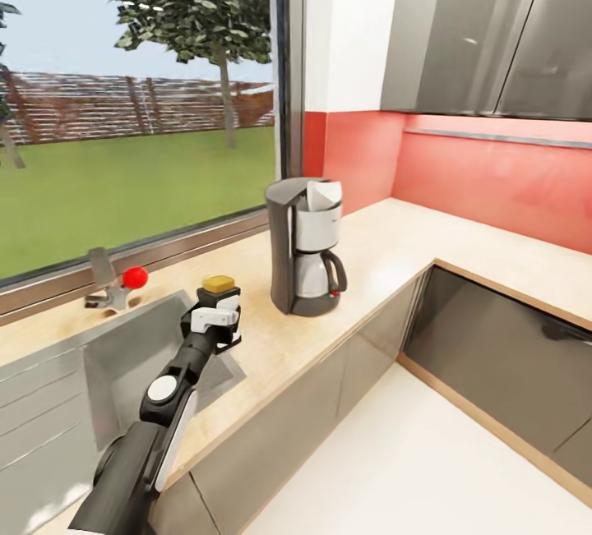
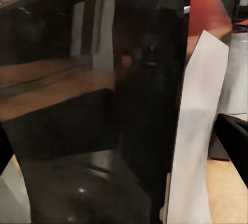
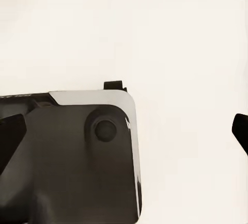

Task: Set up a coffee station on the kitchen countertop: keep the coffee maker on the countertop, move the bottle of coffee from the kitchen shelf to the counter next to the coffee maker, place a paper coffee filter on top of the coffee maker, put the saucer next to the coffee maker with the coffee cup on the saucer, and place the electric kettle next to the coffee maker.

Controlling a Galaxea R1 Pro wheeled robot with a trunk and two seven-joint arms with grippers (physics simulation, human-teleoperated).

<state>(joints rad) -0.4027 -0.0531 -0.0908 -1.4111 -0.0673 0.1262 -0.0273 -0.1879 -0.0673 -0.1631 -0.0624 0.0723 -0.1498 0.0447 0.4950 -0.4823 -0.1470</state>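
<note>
My left gripper (image 1: 217, 315) is shut on the bottle of coffee, whose yellow-gold cap (image 1: 219, 282) sticks up above the fingers, over the countertop (image 1: 386, 243) by the sink's right corner. In the left wrist view the dark brown bottle (image 2: 103, 105) sits close up between the black fingers (image 2: 199, 131). The coffee maker (image 1: 302, 260) stands a short way to the bottle's right, with the white paper coffee filter (image 1: 323, 194) on top. My right gripper (image 3: 124, 136) is open, its dark fingertips (image 3: 10, 141) wide apart above the robot's own dark base and the white floor.
The grey steel sink (image 1: 123, 362) lies left of the bottle, with a faucet and its red knob (image 1: 134, 276) behind it under the window. Grey cabinets run below the L-shaped counter, and wall cabinets (image 1: 485, 25) hang above the red backsplash.
</note>
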